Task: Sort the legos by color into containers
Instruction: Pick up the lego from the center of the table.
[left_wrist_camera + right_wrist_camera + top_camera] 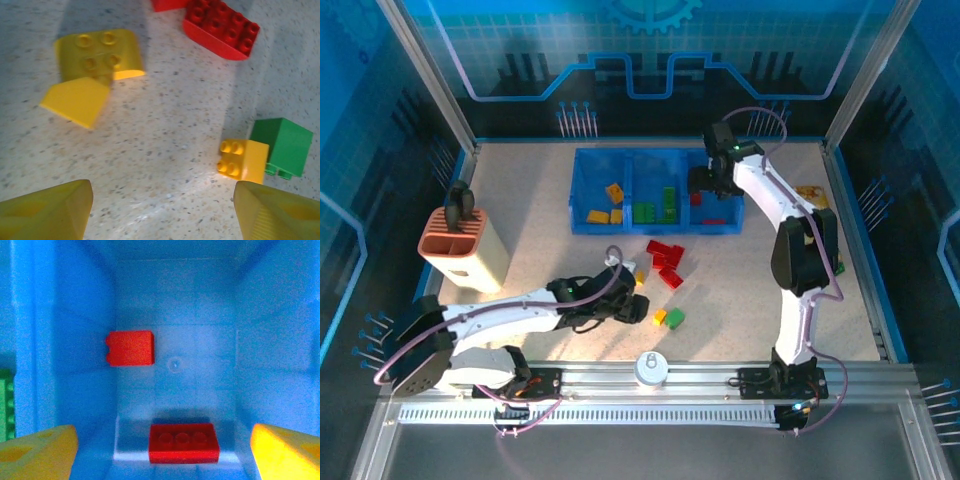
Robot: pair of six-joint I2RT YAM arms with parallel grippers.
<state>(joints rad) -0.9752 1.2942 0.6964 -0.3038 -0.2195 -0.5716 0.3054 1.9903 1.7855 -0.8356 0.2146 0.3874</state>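
The blue tray (582,160) holds yellow-orange legos (605,212) in its left compartment, green ones (660,205) in the middle and red ones (714,220) on the right. My right gripper (705,185) hangs open over the right compartment (75,340). Below its spread jaws (162,452) a red brick (184,442) lies free, with another red brick (130,347) farther in. My left gripper (635,302) (162,212) is open over bare table. Near it lie a small yellow brick (242,160), a green brick (282,145), two larger yellow pieces (98,52) and a red brick (220,27).
Several loose red legos (665,258) lie in front of the tray. A salmon slotted holder (465,245) stands at the left. Yellow packets (810,193) lie by the right wall. A white round knob (650,368) sits on the front rail.
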